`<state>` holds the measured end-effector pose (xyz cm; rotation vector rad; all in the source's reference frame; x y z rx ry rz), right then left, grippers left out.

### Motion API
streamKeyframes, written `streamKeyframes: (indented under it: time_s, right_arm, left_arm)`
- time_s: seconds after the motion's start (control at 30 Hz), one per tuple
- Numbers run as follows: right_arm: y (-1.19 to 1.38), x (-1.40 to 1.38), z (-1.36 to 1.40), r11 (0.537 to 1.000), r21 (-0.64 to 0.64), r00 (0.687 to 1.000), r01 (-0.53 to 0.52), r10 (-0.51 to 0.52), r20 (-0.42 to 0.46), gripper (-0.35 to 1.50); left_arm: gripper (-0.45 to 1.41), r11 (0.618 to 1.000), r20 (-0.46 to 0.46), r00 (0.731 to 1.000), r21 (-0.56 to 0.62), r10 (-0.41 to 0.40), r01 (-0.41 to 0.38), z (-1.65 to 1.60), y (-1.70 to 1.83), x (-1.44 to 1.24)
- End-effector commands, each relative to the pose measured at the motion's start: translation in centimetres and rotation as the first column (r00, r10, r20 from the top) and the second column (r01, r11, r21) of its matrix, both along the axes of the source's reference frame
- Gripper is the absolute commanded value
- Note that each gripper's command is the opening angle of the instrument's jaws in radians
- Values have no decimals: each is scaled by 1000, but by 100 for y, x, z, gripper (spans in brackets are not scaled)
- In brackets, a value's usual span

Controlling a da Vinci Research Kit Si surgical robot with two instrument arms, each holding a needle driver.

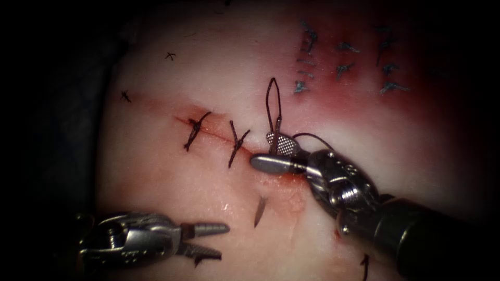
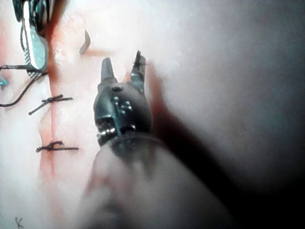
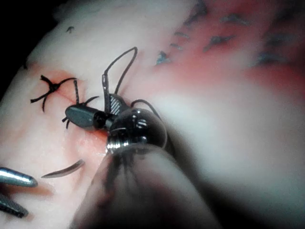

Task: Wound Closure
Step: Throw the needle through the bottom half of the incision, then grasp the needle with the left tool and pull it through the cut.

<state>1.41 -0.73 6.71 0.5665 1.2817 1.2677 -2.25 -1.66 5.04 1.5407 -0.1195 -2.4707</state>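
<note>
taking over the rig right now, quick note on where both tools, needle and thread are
Left tool: jaws open, holding nothing, low on the tissue, left of the needle.
Right tool: jaws open at the cut, with the thread loop at its upper jaw; not clearly gripped.
Needle: free, below the cut, part showing from the tissue.
Done: two stitches across the cut.
Left: the cut's right end, under the right tool, is unstitched.

The needle (image 1: pixel 259 211) lies between the left claw (image 1: pixel 221 240) and the cut (image 1: pixel 219 136).
</note>
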Motion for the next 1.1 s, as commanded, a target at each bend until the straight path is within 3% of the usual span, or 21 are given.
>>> streamKeyframes:
  time_s: [0.03,0.2,0.57,0.93,1.1]
  right_arm:
    - [7,-1,3,1000,-5,1000,7,-7,1,133]
    - [13,-11,1,1000,-19,1000,19,-19,7,138]
    - [4,-28,3,999,-27,999,32,-32,6,133]
    - [-3,-43,1,999,-29,999,29,-28,21,131]
    - [-6,-47,-1,999,-29,999,27,-26,27,130]
  left_arm:
    - [53,1000,15,1000,-9,-3,3,6,6,-8]
    - [70,999,55,998,-38,-13,15,7,19,-19]
    - [72,997,107,992,-42,-60,65,7,47,-18]
    - [63,996,115,991,-58,-62,69,23,53,-42]
    - [47,998,156,986,-11,-62,65,25,55,-47]
